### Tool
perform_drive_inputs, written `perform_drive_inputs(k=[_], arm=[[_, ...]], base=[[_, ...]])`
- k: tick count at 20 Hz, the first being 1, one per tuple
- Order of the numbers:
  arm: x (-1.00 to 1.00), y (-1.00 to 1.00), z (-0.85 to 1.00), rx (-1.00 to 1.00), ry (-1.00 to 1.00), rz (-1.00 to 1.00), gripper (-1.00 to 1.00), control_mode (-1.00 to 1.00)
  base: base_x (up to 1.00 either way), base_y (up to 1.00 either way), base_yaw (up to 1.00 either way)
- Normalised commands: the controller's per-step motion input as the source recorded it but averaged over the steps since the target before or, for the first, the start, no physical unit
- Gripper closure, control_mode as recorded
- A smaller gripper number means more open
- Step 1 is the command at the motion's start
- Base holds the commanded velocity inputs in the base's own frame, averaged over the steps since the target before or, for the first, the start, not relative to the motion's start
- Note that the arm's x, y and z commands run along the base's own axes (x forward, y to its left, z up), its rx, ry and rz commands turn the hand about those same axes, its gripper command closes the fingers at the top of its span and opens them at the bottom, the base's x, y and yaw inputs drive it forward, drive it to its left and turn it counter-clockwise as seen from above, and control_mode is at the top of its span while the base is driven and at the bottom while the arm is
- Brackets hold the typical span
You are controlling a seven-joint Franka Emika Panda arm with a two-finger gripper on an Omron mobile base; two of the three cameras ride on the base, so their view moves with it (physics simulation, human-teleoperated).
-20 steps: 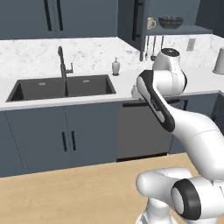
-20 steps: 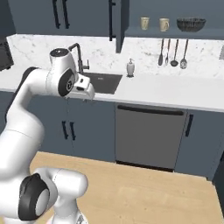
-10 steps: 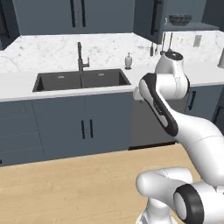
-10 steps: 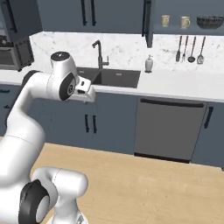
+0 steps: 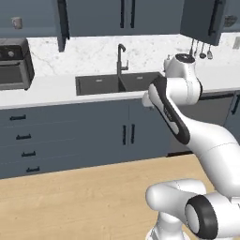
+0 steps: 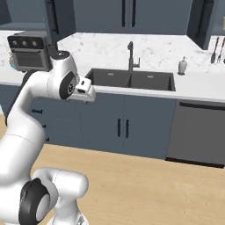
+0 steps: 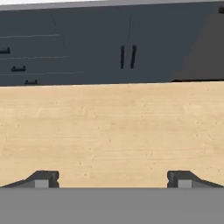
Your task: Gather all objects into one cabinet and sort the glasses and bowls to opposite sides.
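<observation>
I hold the arm tucked high over the wooden floor (image 7: 109, 131) in front of the sink (image 6: 132, 79) run, the gripper (image 7: 112, 179) empty with its jaws spread wide, both fingertips (image 7: 43, 178) showing apart at the foot of the hand view, which looks down past them at bare floorboards and the base cabinets (image 7: 127, 57). The step in hand, as I judge it, is travel: getting the base lined up with a wall cabinet before anything is picked. A small cream mug (image 5: 17, 21) sits on an open shelf up at the far left of the left base view, above the toaster oven (image 5: 14, 63) on the countertop (image 5: 47, 91); to the far right a dark slate-blue cabinet door (image 5: 204, 18) hangs open, with a dark rounded shape just past it that may be the bowl, too cut off to be sure. To do this well I would stop the base square to the cabinet, close enough for reach, then raise the wrist before extending, keeping clear of the faucet (image 6: 131, 55) and the open door. No brand, label or writing can be read; the mug's markings are too faint.
</observation>
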Motion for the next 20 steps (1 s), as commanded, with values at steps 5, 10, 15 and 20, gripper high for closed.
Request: perform_drive_inputs(k=[5, 10, 15, 20], arm=[[0.00, 0.00, 0.00, 0.00, 0.00, 0.00, -1.00, 1.00], [0.00, 0.00, 0.00, 0.00, 0.00, 0.00, -1.00, 1.00], [0.00, 0.00, 0.00, 0.00, 0.00, 0.00, -1.00, 1.00], [0.00, 0.00, 0.00, 0.00, 0.00, 0.00, -1.00, 1.00]], base=[[-0.02, 1.00, 0.00], [-0.29, 1.00, 0.00], [-0.33, 0.99, 0.01], [-0.02, 0.84, 0.01]])
